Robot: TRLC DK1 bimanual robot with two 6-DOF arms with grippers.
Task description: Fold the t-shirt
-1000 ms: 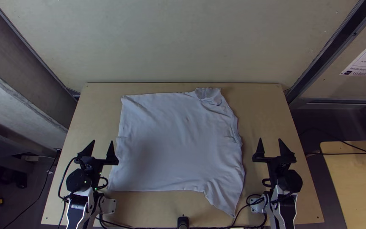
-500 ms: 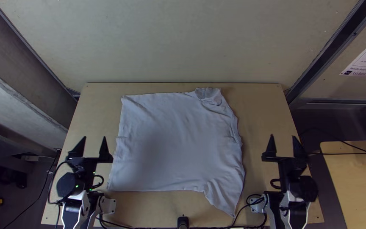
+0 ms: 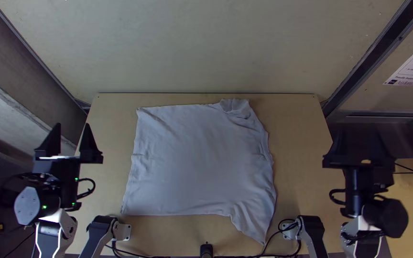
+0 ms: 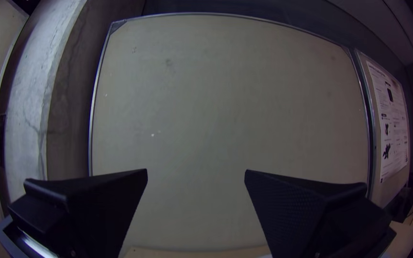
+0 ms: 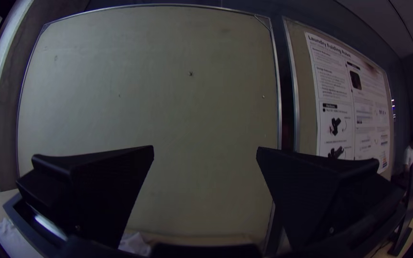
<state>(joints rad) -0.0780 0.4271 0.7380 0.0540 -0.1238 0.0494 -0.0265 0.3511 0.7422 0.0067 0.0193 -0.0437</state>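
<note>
A white t-shirt [image 3: 199, 162] lies spread on the table, its collar at the far right corner and a sleeve pointing toward the near edge. Left of the shirt, over the table's left edge, my left gripper [image 3: 72, 136] stands open and holds nothing. In the left wrist view the left gripper [image 4: 196, 174] has its fingers wide apart. My right gripper [image 3: 362, 138] is off the table's right side, away from the shirt. The right wrist view shows the right gripper [image 5: 205, 150] open, with a bit of the shirt [image 5: 135, 242] low behind it.
The light wooden table [image 3: 302, 138] shows bare wood around the shirt. A pale board [image 3: 206, 48] rises behind the table. A black post [image 3: 206, 250] stands at the near edge, with cables beside it. Another wooden table [image 3: 407, 191] is at the right.
Both grippers have moved outward and up the picture, the left one to the left and the right one to the right. The t-shirt lies unchanged.
</note>
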